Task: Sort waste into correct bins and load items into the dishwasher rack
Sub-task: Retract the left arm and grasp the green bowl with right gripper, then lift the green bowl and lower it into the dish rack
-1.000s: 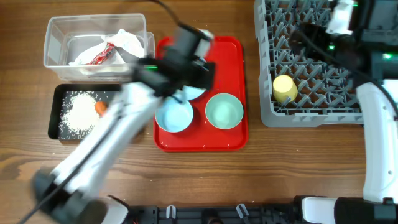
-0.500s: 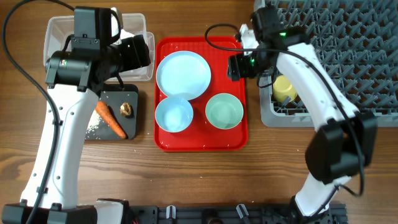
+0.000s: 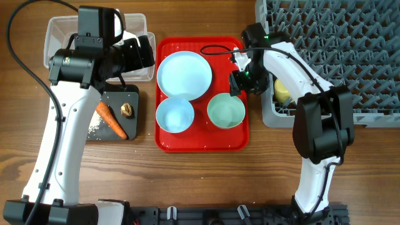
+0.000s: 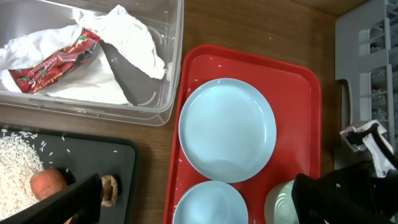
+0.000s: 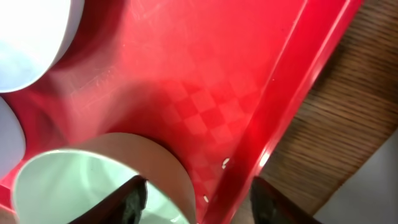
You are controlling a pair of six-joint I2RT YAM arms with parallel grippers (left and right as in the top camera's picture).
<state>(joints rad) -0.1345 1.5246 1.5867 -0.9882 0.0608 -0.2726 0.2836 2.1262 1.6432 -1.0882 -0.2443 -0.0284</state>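
Right fingers (image 5: 132, 200) are shifted since the prior frame, along the edge of the glossy red serving tray (image 3: 201, 143) to the smooth round pale green bowl (image 3: 225, 111) on it; they are spread astride its rim, not clenched. Left fingers (image 4: 68, 202) are released, empty.

Red tray (image 3: 165, 140) is packed: plate (image 3: 184, 74), blue bowl (image 3: 174, 115) and green bowl (image 3: 225, 111) sit close together, only slivers between. Right claw (image 5: 199, 205) straddles the green bowl's wall, outer finger over the tray rim. Rack (image 3: 325, 37) wall just beside, tight slot. Left arm (image 3: 69, 125) overhangs tub (image 3: 56, 28) and black tray (image 3: 132, 125). Bench (image 3: 250, 175) in front is open.
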